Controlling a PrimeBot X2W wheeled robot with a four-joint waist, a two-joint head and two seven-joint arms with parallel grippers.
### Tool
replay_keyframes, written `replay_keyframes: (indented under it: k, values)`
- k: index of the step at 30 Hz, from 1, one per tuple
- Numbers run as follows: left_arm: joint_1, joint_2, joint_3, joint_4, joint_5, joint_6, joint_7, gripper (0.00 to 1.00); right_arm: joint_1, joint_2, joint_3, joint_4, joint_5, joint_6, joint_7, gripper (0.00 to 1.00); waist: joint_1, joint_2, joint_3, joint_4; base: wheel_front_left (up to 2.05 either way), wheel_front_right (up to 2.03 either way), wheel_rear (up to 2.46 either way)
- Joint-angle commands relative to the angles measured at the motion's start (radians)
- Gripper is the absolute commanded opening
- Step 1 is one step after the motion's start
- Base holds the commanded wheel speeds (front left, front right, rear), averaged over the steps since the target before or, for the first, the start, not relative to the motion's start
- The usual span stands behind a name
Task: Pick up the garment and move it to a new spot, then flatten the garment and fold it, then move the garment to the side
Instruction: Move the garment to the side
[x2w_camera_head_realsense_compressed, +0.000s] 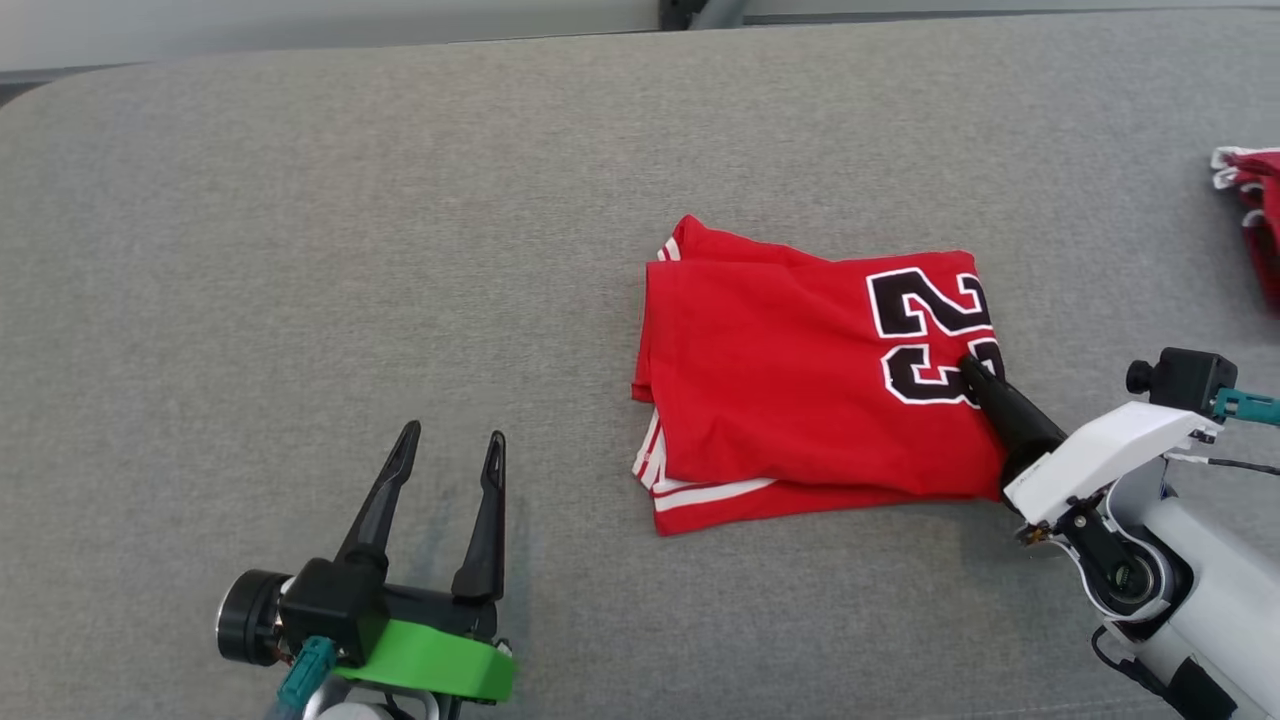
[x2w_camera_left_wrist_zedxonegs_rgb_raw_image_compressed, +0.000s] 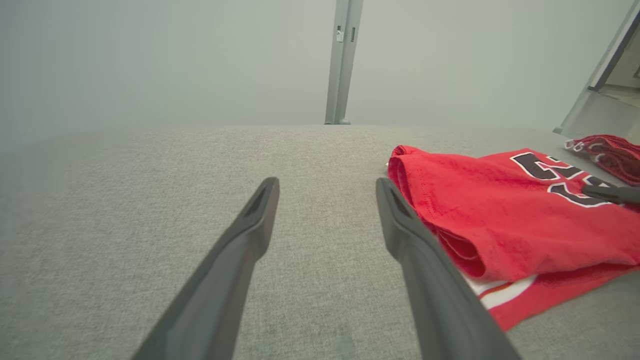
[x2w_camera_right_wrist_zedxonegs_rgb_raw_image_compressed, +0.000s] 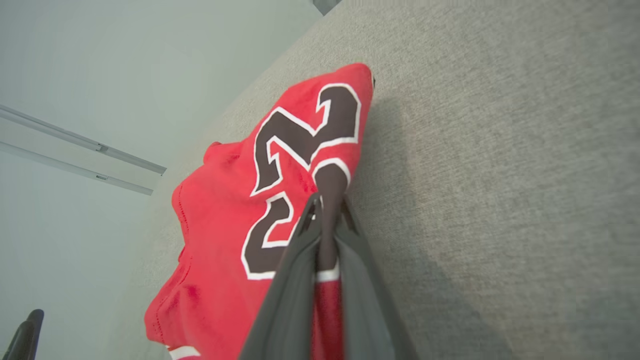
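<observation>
Well, we begin with the grey padded surface (x2w_camera_head_realsense_compressed: 300, 250), which lies under the garment and reaches far beyond it on every side. The garment (x2w_camera_head_realsense_compressed: 790, 400) is a red jersey, folded into a compact rectangle, and it lies flat on this surface.

The right gripper (x2w_camera_head_realsense_compressed: 975, 372) reaches the garment from its right near corner, on a white forearm. Its two fingers are pressed together on the garment's right edge, and in the right wrist view we see a strip of the red cloth pinched between them (x2w_camera_right_wrist_zedxonegs_rgb_raw_image_compressed: 295, 260).

The left gripper (x2w_camera_head_realsense_compressed: 452, 436) is to the left of the garment and nearer to us, well apart from it. Its fingers are spread wide, with nothing between them.

On the right part of the garment there is a black number (x2w_camera_head_realsense_compressed: 930, 335) with a white outline, and the pinch is just at the border of this print.

A second red cloth (x2w_camera_head_realsense_compressed: 1255, 215) lies to the right of the garment, well apart and cut by the picture's edge.

White stripes (x2w_camera_head_realsense_compressed: 700, 492) show along the garment's near edge, where the lower layers stick out a little.
</observation>
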Motion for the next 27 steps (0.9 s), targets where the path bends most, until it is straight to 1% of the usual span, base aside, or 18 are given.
replay_keyframes:
  k: [1,3,4,9,13,20,27]
  values:
    - [-0.017,0.001,0.009,0.004,0.022,-0.011,-0.004,1.0,-0.016,-0.006,0.017,-0.011,-0.011,0.0,-0.02,0.0,0.0,0.0,0.023,-0.101,0.0,0.0,0.0]
    - [-0.023,0.002,0.014,0.005,0.032,-0.018,-0.004,1.0,-0.023,-0.008,0.032,-0.016,-0.017,0.0,-0.034,0.0,0.0,0.0,0.029,-0.137,0.0,0.0,0.0]
    - [-0.023,0.002,0.014,0.005,0.032,-0.018,-0.004,1.0,-0.023,-0.008,0.032,-0.016,-0.017,0.0,-0.034,0.0,0.0,0.0,0.029,-0.137,0.0,0.0,0.0]
    - [-0.041,0.002,0.025,0.007,0.056,-0.034,-0.004,1.0,-0.036,-0.017,0.062,-0.027,-0.019,0.0,-0.061,0.0,0.0,0.0,0.046,-0.207,0.0,0.0,0.0]
    - [-0.052,0.003,0.027,0.009,0.076,-0.045,-0.004,1.0,-0.056,-0.024,0.075,-0.028,-0.013,0.0,-0.076,0.0,0.0,0.0,0.059,-0.251,0.0,0.0,0.0]
    - [-0.077,0.022,0.026,0.004,0.099,-0.055,-0.004,1.0,-0.121,-0.063,0.073,-0.035,-0.029,0.0,-0.087,0.0,0.0,0.0,0.113,-0.285,0.0,0.0,0.0]
    - [-0.13,0.056,-0.001,-0.002,0.112,-0.061,-0.004,1.0,-0.265,-0.143,0.098,-0.051,-0.059,0.0,-0.087,0.0,0.0,0.0,0.193,-0.307,0.0,0.0,0.0]
